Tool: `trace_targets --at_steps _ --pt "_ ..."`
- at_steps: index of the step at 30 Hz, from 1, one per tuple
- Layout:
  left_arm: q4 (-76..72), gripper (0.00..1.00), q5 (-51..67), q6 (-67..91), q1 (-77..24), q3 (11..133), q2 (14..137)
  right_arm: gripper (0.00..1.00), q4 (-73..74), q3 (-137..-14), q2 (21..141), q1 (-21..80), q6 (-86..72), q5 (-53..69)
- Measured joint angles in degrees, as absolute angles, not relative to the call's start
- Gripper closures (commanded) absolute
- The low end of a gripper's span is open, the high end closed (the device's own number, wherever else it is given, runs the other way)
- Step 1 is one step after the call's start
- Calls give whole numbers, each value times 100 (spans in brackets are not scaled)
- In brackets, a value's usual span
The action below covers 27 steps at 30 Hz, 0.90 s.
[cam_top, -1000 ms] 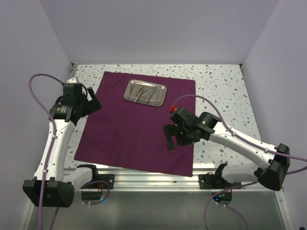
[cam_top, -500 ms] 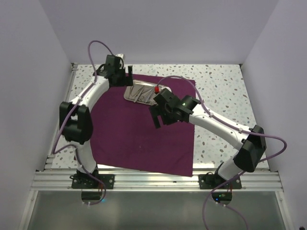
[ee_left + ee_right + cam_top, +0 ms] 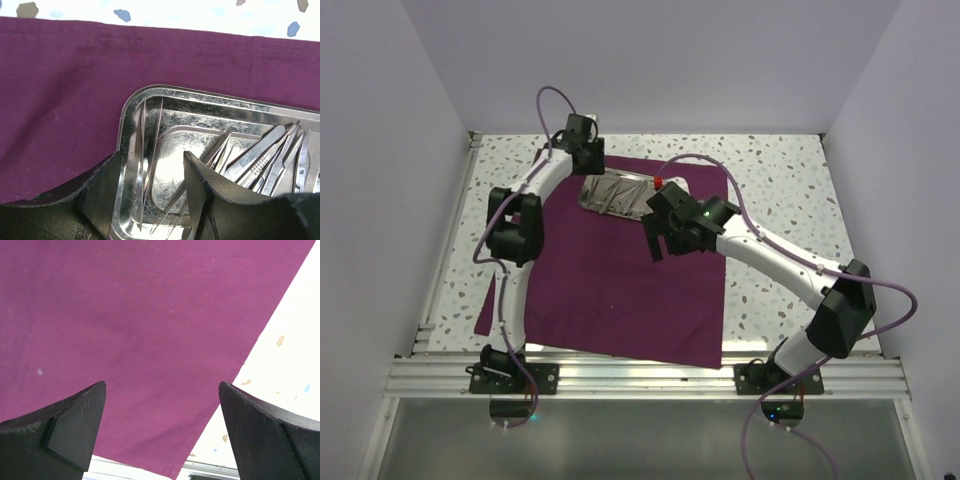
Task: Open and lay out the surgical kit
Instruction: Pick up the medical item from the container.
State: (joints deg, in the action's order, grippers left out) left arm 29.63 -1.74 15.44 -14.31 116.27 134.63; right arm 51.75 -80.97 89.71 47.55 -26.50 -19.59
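The dark purple cloth [image 3: 600, 280] lies spread flat on the table. The steel tray [image 3: 620, 195] sits on its far part and holds several slim silver instruments [image 3: 260, 155], with thin tweezers [image 3: 144, 145] at the left end. I cannot make out the scissors' ring handles. My left gripper [image 3: 590, 162] is open low over the tray's left end [image 3: 129, 115]. One finger [image 3: 100, 195] is over the rim and the other [image 3: 202, 195] is inside the tray. My right gripper [image 3: 654, 240] is open and empty above the cloth [image 3: 125, 315], just near of the tray.
The speckled white table [image 3: 780, 190] shows bare to the right of the cloth and in the right wrist view [image 3: 295, 340]. The metal rail [image 3: 640, 375] runs along the near edge. Walls close in the back and both sides.
The left arm has swung from the table's left side to the tray and lowered over its left end. The right gripper has moved from mid-cloth up toward the tray.
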Motion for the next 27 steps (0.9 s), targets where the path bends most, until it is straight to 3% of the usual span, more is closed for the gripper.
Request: trace_targets --at_steps 18,24,27 --pt "2963 44 -495 1542 -1590 11522 13611 2 5271 -8305 9531 4394 -2456 -1922" --pt "2941 50 -497 1542 -1597 11463 13727 2 5271 -8305 9535 4322 -2405 -1852" --pt "2941 62 -499 1551 -1603 11463 13751 2 5271 -8305 9535 4307 -2368 -1850"
